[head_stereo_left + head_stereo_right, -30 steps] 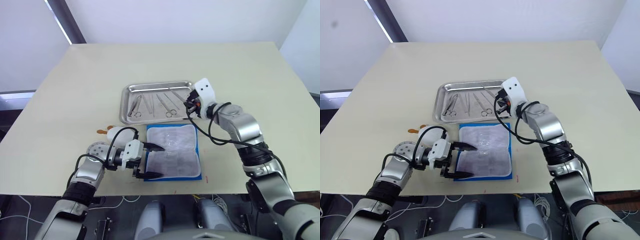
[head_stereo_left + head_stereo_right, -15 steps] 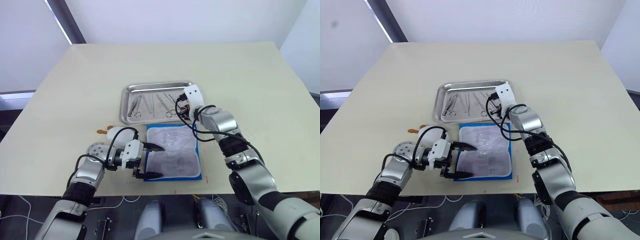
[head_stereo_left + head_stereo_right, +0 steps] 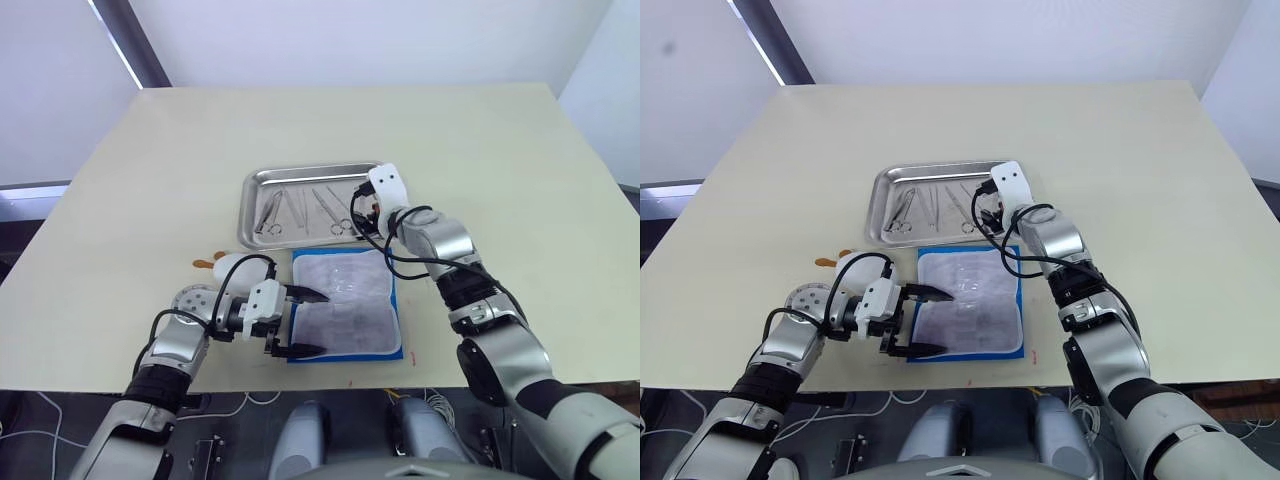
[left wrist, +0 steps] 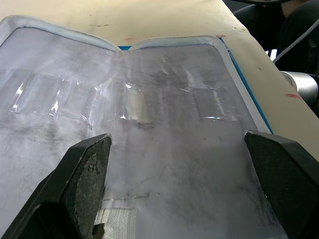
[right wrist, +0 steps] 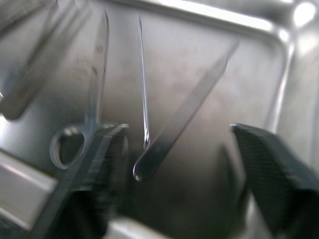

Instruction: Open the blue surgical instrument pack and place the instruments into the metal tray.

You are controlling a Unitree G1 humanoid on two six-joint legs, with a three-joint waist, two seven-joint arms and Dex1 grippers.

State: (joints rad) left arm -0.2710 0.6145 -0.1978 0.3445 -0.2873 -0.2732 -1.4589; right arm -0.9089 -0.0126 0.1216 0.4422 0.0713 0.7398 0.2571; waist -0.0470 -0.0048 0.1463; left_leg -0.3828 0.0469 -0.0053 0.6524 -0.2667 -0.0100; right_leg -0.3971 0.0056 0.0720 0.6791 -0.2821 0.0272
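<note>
Swung my right hand over the metal tray, fingers apart, dropping instruments; next, back off toward 6 o'clock.

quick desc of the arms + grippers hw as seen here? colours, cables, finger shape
Both arms are silver-grey metal links with dark joint sections and loose black cables looping outside near the wrists. The left gripper has a white block housing and two black, tapered, pointed fingers with a rough matte surface. The right gripper carries a white rounded housing with small dark dots and an orange-red spot by the cable plugs; its fingers are black too.
</note>
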